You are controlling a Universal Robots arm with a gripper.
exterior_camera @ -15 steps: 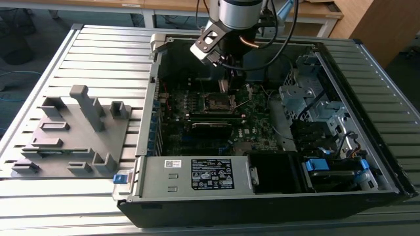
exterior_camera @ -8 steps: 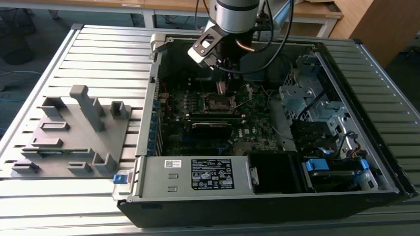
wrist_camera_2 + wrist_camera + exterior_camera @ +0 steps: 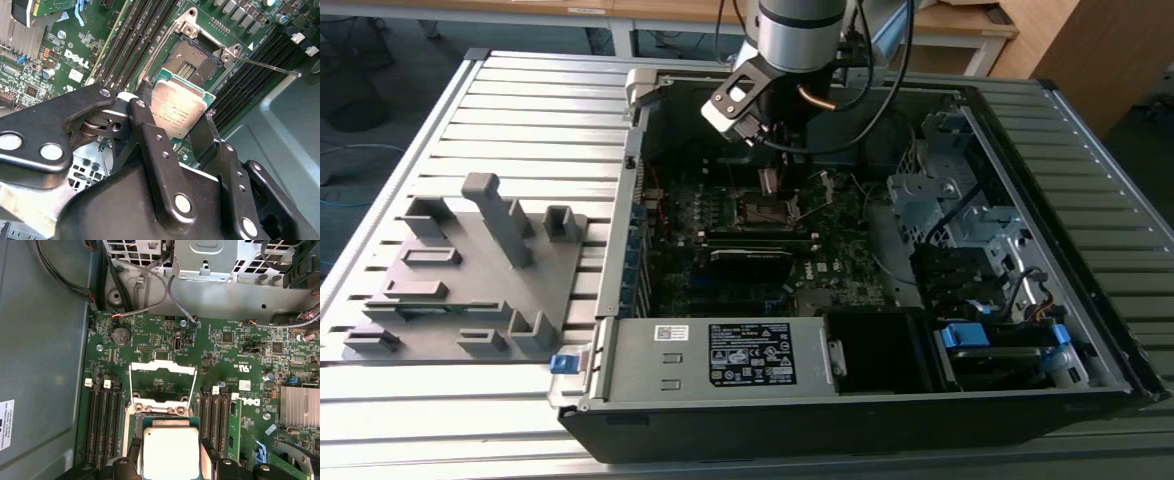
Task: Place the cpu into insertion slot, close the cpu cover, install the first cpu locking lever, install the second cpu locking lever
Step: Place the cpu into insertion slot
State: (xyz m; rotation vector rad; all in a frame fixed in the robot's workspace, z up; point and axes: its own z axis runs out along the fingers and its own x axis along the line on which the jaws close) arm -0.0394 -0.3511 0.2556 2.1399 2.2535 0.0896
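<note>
Noted the tool (image 3: 179,114) pinching the cpu (image 3: 182,107) by two opposite edges, with black fingers (image 3: 147,115) pressed against its sides in both wrist views. Saw the chip's silvery top facing up, held flat and not yet seated.

Located the insertion slot (image 3: 192,57) just past the chip's far edge in the second wrist view, with its dark pin field exposed. In the first wrist view, found the cpu (image 3: 170,452) overlapping the near part of the slot (image 3: 161,412). Could not tell whether touching or just above.

Recorded the cpu cover (image 3: 162,368) swung open, lying back from the slot on the side away from the tool (image 3: 171,455). Noted a thin locking lever (image 3: 270,66) released, reaching out from one slot corner across the long black memory slots (image 3: 255,90).

In the exterior view, found the tool (image 3: 771,182) lowered into the open computer case (image 3: 854,440), directly over the slot (image 3: 765,210) on the green motherboard (image 3: 854,285). Logged the case lying on the slatted metal bench (image 3: 520,90). Also logged a grey moulded fixture (image 3: 467,270) beside it, towards the exterior view's left.
</note>
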